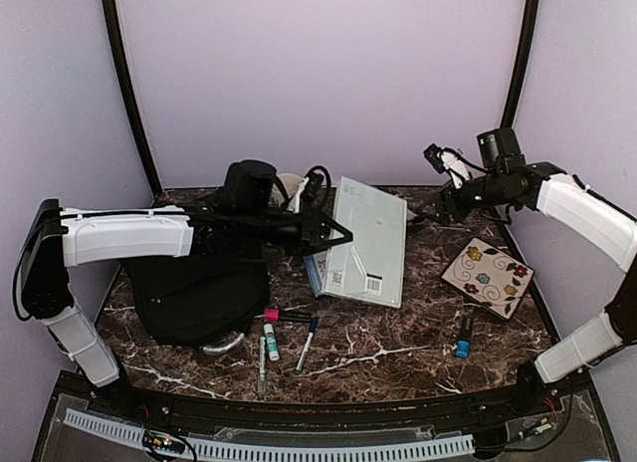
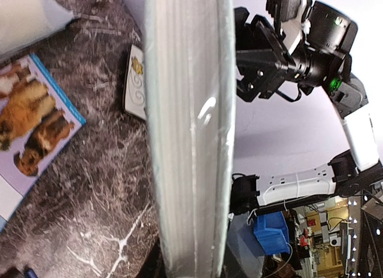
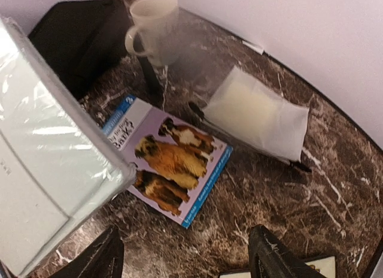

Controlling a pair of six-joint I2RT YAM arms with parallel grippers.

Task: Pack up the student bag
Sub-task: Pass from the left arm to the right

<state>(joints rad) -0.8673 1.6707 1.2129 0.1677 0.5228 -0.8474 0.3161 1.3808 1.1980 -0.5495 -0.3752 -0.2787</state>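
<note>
The student bag (image 1: 194,295) is a black fabric bag lying flat at the left of the table, with its corner in the right wrist view (image 3: 78,38). My left gripper (image 1: 333,240) is shut on the left edge of a pale plastic-wrapped pack (image 1: 366,241), holding it tilted above the table. In the left wrist view the pack's edge (image 2: 188,134) fills the middle, between the jaws of the left gripper (image 2: 191,263). My right gripper (image 1: 433,213) hovers open beside the pack's far right corner. Nothing lies between the fingers of the right gripper (image 3: 185,263).
A dog picture book (image 3: 170,161) lies under the pack, with a white pouch (image 3: 257,113) and a mug (image 3: 152,20) behind it. A floral tile (image 1: 488,276) lies at the right. Several pens (image 1: 269,341) and a blue-capped item (image 1: 464,338) lie near the front.
</note>
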